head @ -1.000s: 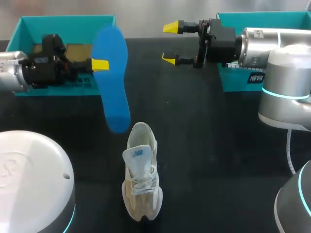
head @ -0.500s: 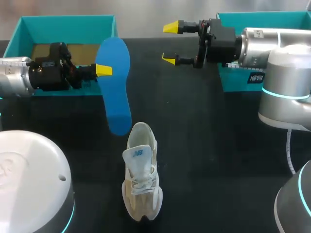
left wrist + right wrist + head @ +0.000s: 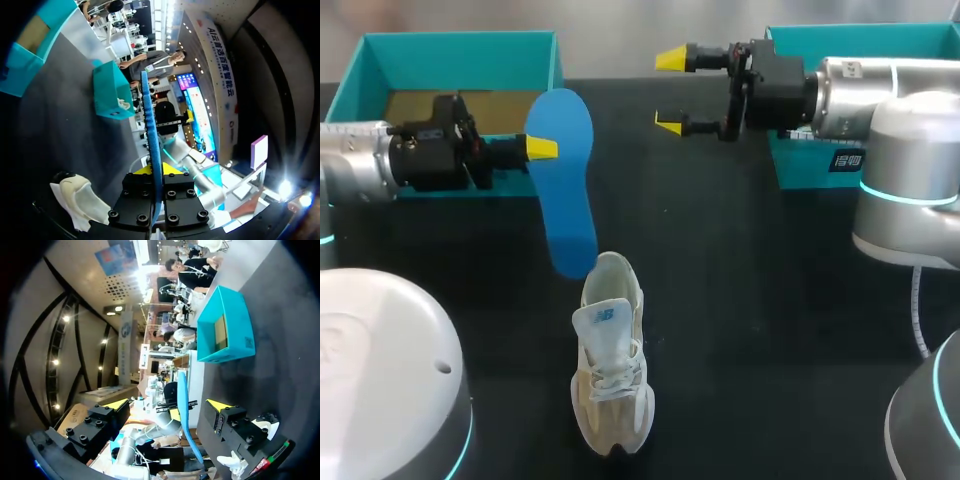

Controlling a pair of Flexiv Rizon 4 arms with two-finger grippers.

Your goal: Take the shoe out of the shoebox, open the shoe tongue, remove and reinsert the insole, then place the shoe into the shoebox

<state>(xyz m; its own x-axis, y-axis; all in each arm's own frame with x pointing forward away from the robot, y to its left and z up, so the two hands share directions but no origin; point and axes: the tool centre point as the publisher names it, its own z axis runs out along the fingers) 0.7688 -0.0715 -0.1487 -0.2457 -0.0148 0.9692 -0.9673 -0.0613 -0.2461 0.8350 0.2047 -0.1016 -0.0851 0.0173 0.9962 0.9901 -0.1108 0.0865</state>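
A blue insole hangs above the table with my left gripper shut on its upper half. Its lower end is close to the heel of the beige shoe. The shoe stands upright on the black table, tongue raised. In the left wrist view the insole runs edge-on between the yellow tips of the left gripper, with the shoe off to one side below. My right gripper is open and empty at the back, right of the insole. The right wrist view shows the right gripper and the insole ahead of it.
An open teal shoebox stands at the back left, behind my left arm. A second teal box stands at the back right under my right arm. Both arm bases fill the near corners.
My left arm has moved right with the insole, bringing its lower end closer to the shoe's heel. The right arm and the shoe have stayed still.
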